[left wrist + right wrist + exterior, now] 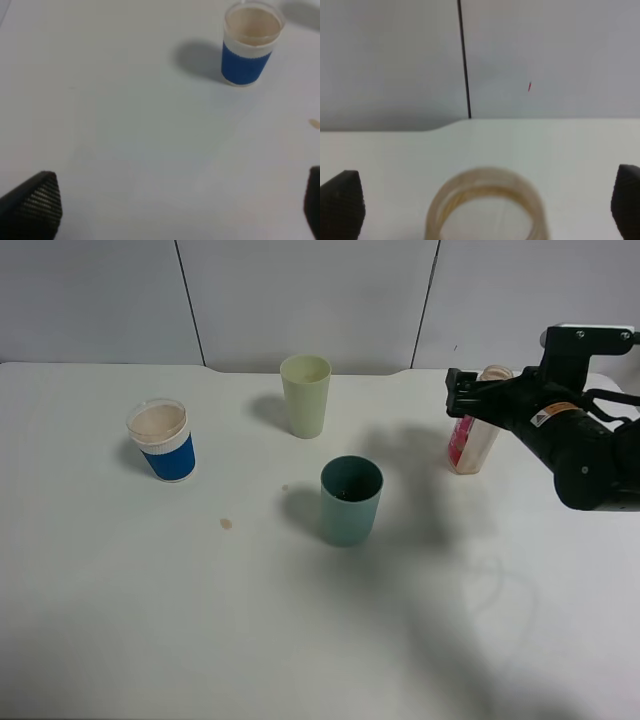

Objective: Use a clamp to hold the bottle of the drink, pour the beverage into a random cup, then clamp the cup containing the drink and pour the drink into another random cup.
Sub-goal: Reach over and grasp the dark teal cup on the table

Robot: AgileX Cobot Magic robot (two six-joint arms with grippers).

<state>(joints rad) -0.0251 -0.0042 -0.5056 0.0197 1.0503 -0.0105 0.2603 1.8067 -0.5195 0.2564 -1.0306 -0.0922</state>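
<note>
1. Standing upright at the far right of the table (pixel 120 640), the bottle (pixel 470 445) has its long axis vertical. Its wide mouth is open at the top, and its red-pink label faces the middle of the table.
2. The right gripper (pixel 462 393) sits about level with the bottle's neck. The right wrist view shows the mouth centred between the two black jaws. They are spread wide, with bare table showing on either side of the rim, so nothing is pinched.
3. The next move seems to turn on one relation: the bottle lies straight ahead of this gripper and between its jaws. In my judgement a plain closing across the neck should catch it without any sideways correction. A grip that high may let the body swing when it is tipped.
4. The left gripper (pixel 175 205) is over bare table with its jaws spread wide and empty. It is well apart from the bottle, so the right arm is clearly the nearer one.
5. The teal cup (pixel 350 500) is the cup nearest the bottle, towards the middle of the table. The pale yellow-green cup (pixel 305 395) stands farther back. The blue cup (pixel 162 440), brownish inside, is far off on the left.
6. A small brownish spot (pixel 226 524) marks the table between the blue cup and the teal cup.
</note>
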